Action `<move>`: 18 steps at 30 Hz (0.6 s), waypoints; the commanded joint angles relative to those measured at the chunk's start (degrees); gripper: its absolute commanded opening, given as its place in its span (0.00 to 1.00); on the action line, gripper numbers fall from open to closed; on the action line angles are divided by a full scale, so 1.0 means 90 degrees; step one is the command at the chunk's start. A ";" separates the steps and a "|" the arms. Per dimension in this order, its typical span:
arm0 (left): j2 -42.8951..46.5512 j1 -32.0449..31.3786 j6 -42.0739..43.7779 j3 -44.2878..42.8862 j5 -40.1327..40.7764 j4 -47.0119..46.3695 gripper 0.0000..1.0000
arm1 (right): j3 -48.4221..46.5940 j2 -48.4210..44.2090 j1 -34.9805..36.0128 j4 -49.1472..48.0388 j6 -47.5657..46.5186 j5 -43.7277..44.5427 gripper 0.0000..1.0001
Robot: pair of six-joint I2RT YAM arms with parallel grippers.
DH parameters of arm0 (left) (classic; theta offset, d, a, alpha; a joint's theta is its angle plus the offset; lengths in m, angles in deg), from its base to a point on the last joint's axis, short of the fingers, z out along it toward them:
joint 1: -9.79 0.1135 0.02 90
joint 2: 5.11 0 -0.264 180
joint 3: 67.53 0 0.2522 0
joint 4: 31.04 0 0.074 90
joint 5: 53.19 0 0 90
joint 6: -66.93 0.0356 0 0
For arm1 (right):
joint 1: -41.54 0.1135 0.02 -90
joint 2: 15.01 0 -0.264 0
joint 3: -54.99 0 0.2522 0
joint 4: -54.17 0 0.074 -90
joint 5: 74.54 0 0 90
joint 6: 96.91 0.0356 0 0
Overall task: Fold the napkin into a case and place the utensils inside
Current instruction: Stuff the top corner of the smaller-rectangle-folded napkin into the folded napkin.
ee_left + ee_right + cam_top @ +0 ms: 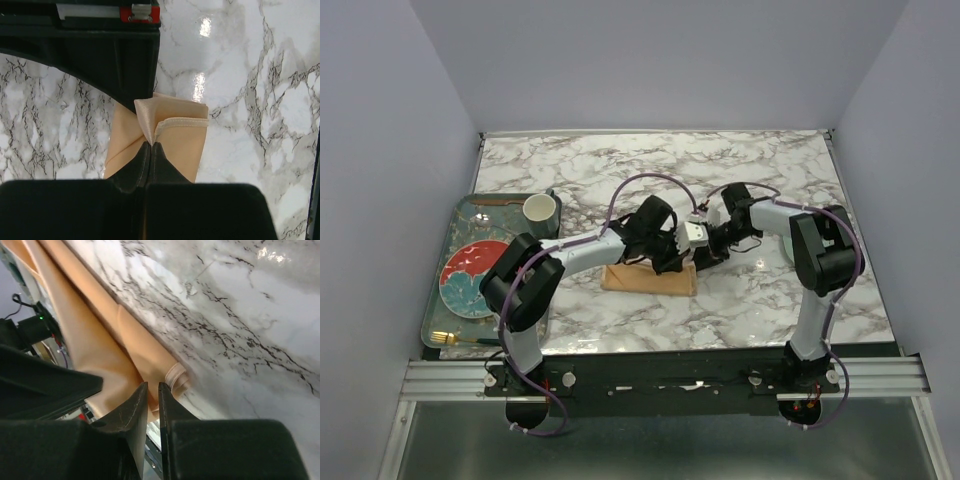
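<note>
**Fig.** Top view plus two wrist views, same moment.

**(a) L gripper** (151,145): jaws closed on the napkin (180,145), pinching a raised ridge of cloth right at the tips. Beyond the tips the cloth fans out in layers, w/ a hemmed edge just R of the pinch. A black housing (100,60), prob. part of the other arm, sits just past the tips and overlaps the napkin's far end.

**(b) R gripper** (153,390): jaws drawn close, w/ only a thin slit between them. Cannot tell whether any cloth is caught in the slit. A curled hem corner lies just ahead of the tips, slightly to the R. From there the napkin runs away from the jaws up and to the L as a long folded strip, flat on the table (750,170).

**(c) Top view:** both jaws meet over the R end of the napkin, tips near each other. The rest of the strip lies flat, extending L of the jaws.

**(d) Fork** (455,340): gold, not in either jaw. It lies well apart from both, far L and nearer the arm bases, on the near edge of the tray (432,300). On the same tray, also well L of the jaws, are a plate (470,275) and a cup (540,209).
</note>
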 commanded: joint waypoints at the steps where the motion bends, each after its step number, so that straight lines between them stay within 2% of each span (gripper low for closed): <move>1: 0.0397 -0.0079 -0.0258 0.0202 0.0253 -0.0263 0.00 | -0.0123 0.0437 0.0121 0.0135 -0.0006 0.0558 0.21; 8: 0.0534 -0.0098 -0.0931 0.0290 0.0058 0.0302 0.00 | -0.0503 0.0701 0.0121 0.0233 -0.0007 0.0969 0.21; 18: 0.0183 0.0048 -0.2172 0.0456 -0.0400 0.0381 0.00 | -0.0602 0.0506 0.0150 0.0233 -0.0446 0.1018 0.21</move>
